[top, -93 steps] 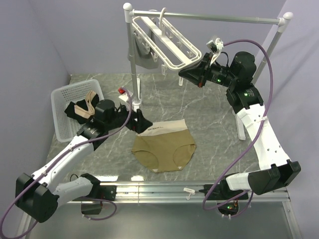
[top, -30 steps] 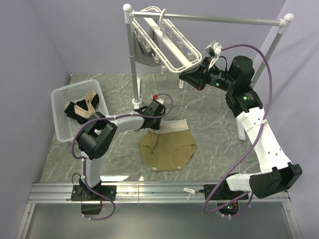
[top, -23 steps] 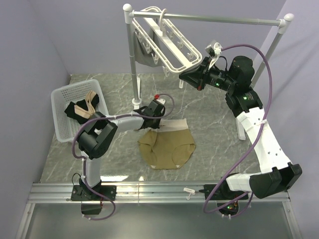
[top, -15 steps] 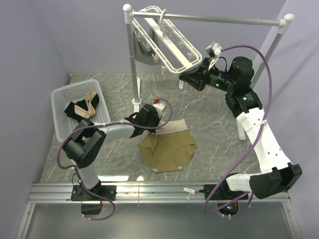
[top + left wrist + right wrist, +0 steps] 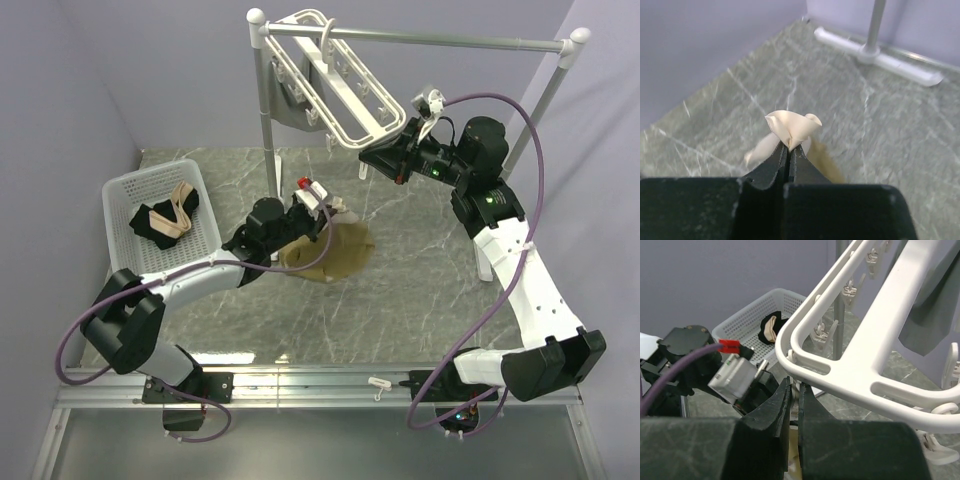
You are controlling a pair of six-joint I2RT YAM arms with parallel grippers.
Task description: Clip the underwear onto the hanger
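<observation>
One pair of tan underwear (image 5: 338, 250) hangs bunched from the left claw above the marble tabletop (image 5: 430, 280). Its pale waistband edge is pulled up into a peak, and the rest hangs down in the air. The left claw (image 5: 789, 148) is clamped tight on that pale fold, with no gap between its jaws. The single white hanger (image 5: 340, 88) hangs by its hook from the one silver rail stand (image 5: 450, 40), tilted, well above the underwear and not touching it. It has rows of small clips that are too tiny to count. The right claw (image 5: 793, 388) is up at the frame's near corner, jaws nearly together; I can't tell if it grips anything. One grey garment (image 5: 927, 320) hangs behind the frame. One white basket (image 5: 113, 225) on the left holds black and beige cloth.
</observation>
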